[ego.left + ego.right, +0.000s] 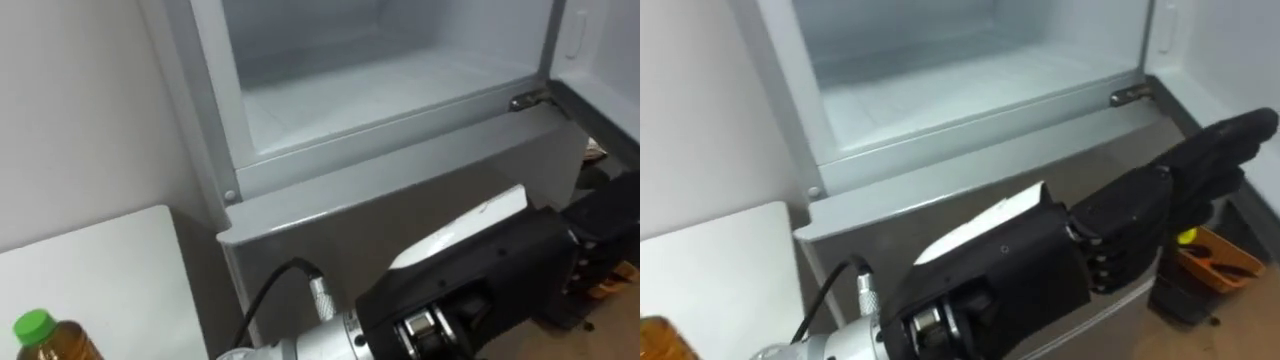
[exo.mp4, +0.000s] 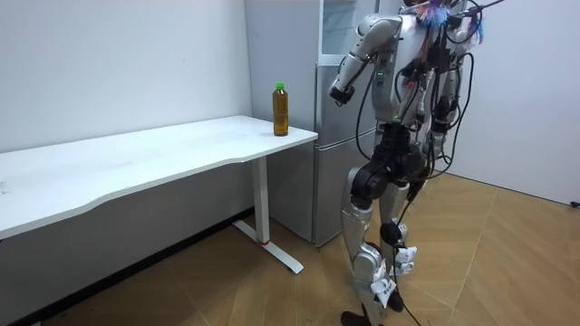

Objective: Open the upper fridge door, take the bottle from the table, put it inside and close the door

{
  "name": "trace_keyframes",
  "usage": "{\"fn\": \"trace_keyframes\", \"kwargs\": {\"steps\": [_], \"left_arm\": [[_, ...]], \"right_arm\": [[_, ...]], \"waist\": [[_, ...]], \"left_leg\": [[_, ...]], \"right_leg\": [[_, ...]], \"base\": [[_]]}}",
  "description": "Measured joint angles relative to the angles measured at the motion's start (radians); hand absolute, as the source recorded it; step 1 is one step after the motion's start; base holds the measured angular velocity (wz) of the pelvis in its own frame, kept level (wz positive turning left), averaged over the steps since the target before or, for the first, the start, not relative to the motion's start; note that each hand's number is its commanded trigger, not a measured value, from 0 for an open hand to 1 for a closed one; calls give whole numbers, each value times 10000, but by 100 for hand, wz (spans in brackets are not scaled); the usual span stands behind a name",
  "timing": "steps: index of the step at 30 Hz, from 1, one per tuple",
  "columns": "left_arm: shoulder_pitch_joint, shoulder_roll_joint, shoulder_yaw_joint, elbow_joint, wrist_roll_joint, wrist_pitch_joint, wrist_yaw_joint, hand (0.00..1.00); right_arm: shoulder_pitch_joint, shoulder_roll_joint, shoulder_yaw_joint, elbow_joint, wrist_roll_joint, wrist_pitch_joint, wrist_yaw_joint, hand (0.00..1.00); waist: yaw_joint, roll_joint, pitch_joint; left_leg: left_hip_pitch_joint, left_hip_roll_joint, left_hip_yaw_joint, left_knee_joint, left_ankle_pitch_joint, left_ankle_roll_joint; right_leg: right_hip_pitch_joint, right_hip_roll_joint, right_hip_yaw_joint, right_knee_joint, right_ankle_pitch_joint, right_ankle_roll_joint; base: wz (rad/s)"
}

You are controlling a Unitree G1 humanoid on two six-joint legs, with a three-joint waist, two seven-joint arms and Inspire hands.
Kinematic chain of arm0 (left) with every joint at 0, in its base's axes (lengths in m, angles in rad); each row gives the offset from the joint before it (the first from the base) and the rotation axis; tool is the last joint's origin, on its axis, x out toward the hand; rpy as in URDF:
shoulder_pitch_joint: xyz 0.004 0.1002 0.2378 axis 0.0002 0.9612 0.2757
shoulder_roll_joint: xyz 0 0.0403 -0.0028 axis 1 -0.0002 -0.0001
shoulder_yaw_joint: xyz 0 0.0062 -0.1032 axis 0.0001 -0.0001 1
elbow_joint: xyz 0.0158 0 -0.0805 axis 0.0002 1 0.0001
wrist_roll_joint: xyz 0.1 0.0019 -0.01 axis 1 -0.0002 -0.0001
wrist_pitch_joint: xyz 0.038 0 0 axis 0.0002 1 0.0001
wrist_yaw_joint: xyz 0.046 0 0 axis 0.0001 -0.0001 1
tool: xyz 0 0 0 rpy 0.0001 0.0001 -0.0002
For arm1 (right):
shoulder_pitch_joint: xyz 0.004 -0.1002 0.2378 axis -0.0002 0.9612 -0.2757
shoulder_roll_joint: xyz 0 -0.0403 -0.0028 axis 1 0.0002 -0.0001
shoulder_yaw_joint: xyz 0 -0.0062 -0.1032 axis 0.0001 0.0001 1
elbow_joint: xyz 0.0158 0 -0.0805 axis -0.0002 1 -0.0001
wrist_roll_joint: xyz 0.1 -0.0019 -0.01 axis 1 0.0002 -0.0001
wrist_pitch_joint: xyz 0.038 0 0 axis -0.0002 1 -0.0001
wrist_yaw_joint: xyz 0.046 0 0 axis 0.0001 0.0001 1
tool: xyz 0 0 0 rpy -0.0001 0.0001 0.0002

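Observation:
The bottle [image 1: 40, 338], amber with a green cap, stands upright on the corner of the white table [image 1: 100, 270] at my lower left; in the room view the bottle [image 2: 281, 109] sits at the table end nearest the fridge. The upper fridge compartment [image 1: 380, 80] is open and bare inside, straight ahead. My left hand [image 1: 1140, 215] is raised in front of the fridge's lower door, below the open compartment, fingers relaxed and holding nothing. It is well to the right of the bottle. In the room view I stand facing the fridge [image 2: 337, 109] with the left hand [image 2: 340, 91] lifted.
The upper fridge door [image 1: 590, 30] swings open at the right edge. The lower door [image 1: 400, 200] is closed. A dark and orange item [image 1: 1200, 260] lies low at the right by the fridge. A white wall fills the left.

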Motion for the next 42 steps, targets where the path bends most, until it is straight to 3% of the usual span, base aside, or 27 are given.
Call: {"fn": "trace_keyframes", "kwargs": {"steps": [4, 10, 17, 24, 29, 33, 35, 39, 42], "left_arm": [[20, -11, 371, -6, 307, 0, 8, 0], [212, 120, 923, -140, 570, -81, 503, 0], [1368, 405, 1939, -952, 640, -495, 930, 0], [1815, 524, 2667, -1234, 1276, -726, 1927, 0], [1973, 571, 3662, -1492, 1841, -1248, 2852, 0], [2637, 546, 4876, -2116, 2139, -1570, 3341, 0], [2672, 530, 5400, -2156, 2393, -1765, 3627, 0], [2822, 518, 6246, -2169, 2769, -1948, 4275, 0], [3132, 479, 6994, -2175, 2818, -2081, 4765, 0]], "right_arm": [[-14, 0, 6, 59, -12, 0, -10, 0], [63, 43, 80, 58, -181, -13, -123, 0], [180, 217, 73, 2, -414, -302, -335, 0], [183, 352, 64, 13, -838, -338, -697, 0], [308, 455, 56, -38, -1176, -544, -879, 0], [656, 499, -385, -161, -1358, -790, -857, 0], [802, 530, -619, -161, -1366, -794, -858, 0], [986, 630, -1000, -319, -1375, -793, -863, 0], [1319, 678, -1018, -851, -1338, -904, -873, 0]], "waist": [[124, -22, -32], [610, -102, -93], [962, -203, -134], [1369, -211, -153], [1644, -281, -173], [1881, -310, -181], [2050, -321, -186], [2226, -342, -205], [2559, -298, -260]], "left_leg": [[0, -81, -408, -14, 91, -6], [9, -135, -847, -16, 121, 0], [107, -168, -1153, -13, 133, -7], [193, -307, -1360, -12, 180, 70], [196, -382, -1597, -13, 212, 114], [312, -442, -1738, -42, 212, 116], [336, -467, -1774, -60, 212, 117], [310, -548, -1992, -47, 214, 122], [386, -602, -2002, -49, 231, 151]], "right_leg": [[202, -111, -433, -33, -41, -9], [462, -149, -800, -173, -45, -2], [654, -145, -840, -182, -61, 8], [820, -247, -881, -167, -122, 94], [908, -317, -1099, -160, -150, 133], [1069, -349, -1116, -178, -208, 188], [1125, -368, -1114, -177, -239, 210], [1194, -416, -1128, -175, -299, 257], [1235, -469, -1084, -127, -339, 272]], "base": [[34], [22], [5], [10], [15], [7], [5], [16], [6]]}}
